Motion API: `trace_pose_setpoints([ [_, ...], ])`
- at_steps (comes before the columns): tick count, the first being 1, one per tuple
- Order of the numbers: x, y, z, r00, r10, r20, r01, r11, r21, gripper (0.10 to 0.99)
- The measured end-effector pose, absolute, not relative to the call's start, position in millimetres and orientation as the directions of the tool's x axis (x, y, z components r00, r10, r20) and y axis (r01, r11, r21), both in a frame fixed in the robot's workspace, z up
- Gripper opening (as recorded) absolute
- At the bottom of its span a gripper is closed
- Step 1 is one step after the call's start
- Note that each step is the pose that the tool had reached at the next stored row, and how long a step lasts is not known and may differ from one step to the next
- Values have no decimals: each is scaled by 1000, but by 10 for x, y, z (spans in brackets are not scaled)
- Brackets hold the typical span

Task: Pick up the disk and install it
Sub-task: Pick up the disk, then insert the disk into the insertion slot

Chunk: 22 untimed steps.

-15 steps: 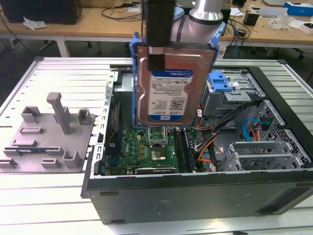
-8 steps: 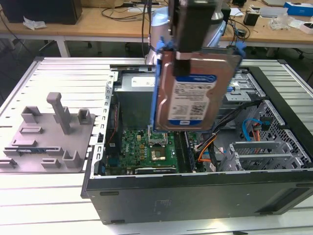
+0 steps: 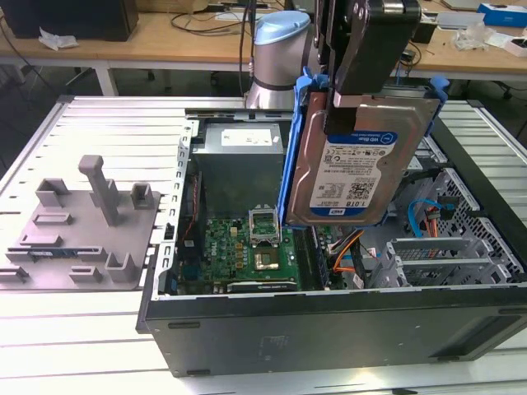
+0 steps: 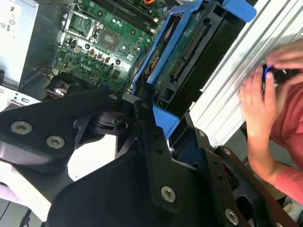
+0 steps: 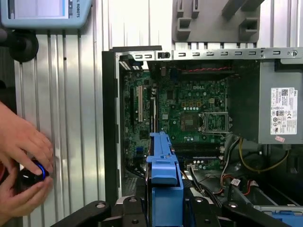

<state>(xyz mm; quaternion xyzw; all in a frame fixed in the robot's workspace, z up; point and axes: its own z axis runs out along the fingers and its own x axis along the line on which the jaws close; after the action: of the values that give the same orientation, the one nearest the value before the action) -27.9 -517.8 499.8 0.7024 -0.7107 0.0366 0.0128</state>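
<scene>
Exterior view — end effector (image 3: 350, 115) clamped on upright disk (image 3: 350, 177) over open case (image 3: 329, 329) — fixture tray (image 3: 82, 222) apart.

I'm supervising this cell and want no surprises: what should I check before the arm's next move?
1. Grip: the gripper is shut on the disk: ok.
2. Clearance: the disk hangs above the open computer case: ok.
3. People: a hand is busy on the table beside the case: not ok.
4. Mounting spot free: cannot tell.
</scene>
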Motion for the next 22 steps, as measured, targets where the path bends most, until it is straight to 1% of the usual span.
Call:
trace_pose_setpoints([
  [22, -264, -5178, 4998, -13, -997, 70, -999, 10, -34, 369],
])
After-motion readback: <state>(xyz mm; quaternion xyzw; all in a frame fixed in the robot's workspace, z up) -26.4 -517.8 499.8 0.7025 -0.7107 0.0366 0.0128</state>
